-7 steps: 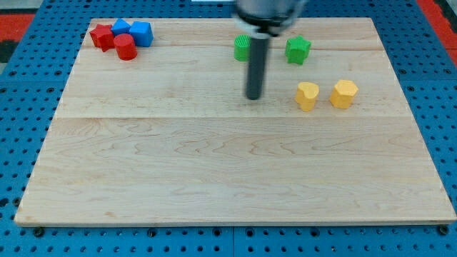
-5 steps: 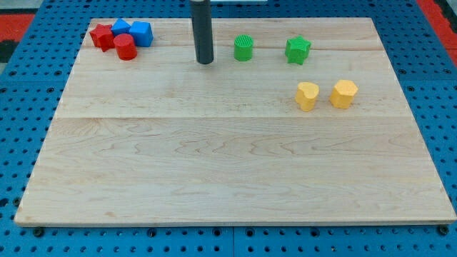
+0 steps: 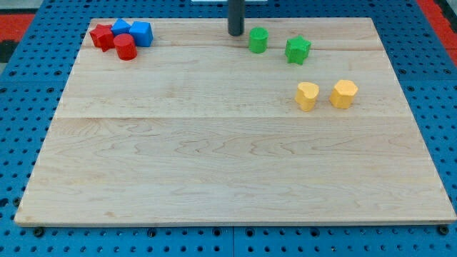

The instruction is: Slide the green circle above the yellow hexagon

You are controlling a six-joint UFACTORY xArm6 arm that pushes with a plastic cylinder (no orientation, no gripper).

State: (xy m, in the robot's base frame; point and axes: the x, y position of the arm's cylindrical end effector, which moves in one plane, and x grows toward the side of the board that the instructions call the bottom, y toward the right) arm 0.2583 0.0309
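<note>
My tip [image 3: 235, 34] sits near the board's top edge, its rod cut off above by the frame. The rod has nothing to open or close. The green circle [image 3: 258, 40] is just right of it; contact is unclear. The yellow hexagon [image 3: 343, 93] lies well off, lower right.

It looked like a robotics lab bench: a pale wooden board [image 3: 235, 157] lay on a blue perforated mounting plate [image 3: 28, 57], with what seemed red matting [image 3: 18, 11] beyond the plate's corners.
</note>
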